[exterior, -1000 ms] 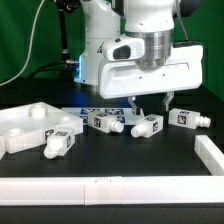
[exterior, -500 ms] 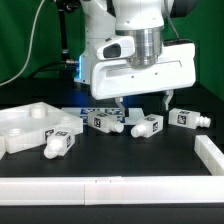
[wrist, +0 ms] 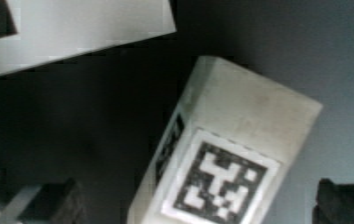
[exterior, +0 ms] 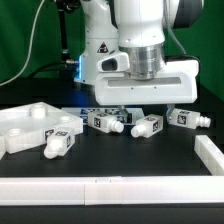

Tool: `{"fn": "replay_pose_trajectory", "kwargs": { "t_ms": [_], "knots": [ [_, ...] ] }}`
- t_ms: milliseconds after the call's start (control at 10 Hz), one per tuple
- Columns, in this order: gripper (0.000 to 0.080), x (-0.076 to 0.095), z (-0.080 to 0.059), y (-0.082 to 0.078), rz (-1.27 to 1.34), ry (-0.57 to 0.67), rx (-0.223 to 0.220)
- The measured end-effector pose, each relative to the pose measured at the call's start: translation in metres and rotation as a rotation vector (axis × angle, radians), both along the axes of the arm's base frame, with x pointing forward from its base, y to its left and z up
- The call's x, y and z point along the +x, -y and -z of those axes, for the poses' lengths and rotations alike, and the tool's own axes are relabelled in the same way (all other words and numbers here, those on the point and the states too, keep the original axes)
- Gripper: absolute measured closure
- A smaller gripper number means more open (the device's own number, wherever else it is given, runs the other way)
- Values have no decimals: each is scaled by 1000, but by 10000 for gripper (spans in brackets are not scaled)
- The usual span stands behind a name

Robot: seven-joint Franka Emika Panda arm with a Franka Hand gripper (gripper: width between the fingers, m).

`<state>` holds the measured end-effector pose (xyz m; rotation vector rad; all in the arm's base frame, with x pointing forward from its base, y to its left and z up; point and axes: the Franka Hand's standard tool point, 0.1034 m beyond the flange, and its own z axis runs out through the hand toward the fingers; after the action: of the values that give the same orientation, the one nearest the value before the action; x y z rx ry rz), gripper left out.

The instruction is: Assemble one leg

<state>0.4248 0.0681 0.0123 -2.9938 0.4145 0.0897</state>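
While the end effector [exterior: 147, 108] hangs with its fingers apart, either side of a leg [wrist: 231, 150] lying loose on the tabletop [exterior: 120, 165] toward its far edge, we judge the task barely begun: grasp, carry to the panel [exterior: 28, 125] and insertion remain.

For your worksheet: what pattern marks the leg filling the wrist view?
The leg bears a black-and-white square tag, clearest in the wrist view.
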Motion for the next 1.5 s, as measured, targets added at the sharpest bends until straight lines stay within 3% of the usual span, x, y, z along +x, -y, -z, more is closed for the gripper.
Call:
{"fn": "replay_pose_trajectory", "kwargs": {
  "t_ms": [400, 500, 600, 700, 800, 1200, 1500],
  "knots": [
    [182, -2, 2, 0, -2, -2, -1],
    [360, -2, 2, 0, -2, -2, -1],
    [360, -2, 2, 0, -3, -2, -1],
    [517, -2, 2, 0, -3, -2, -1],
    [515, -4, 2, 0, 2, -3, -1],
    [515, -43, 2, 9, -24, -32, -16],
    [515, -48, 3, 3, -43, -5, -23]
  ]
}}
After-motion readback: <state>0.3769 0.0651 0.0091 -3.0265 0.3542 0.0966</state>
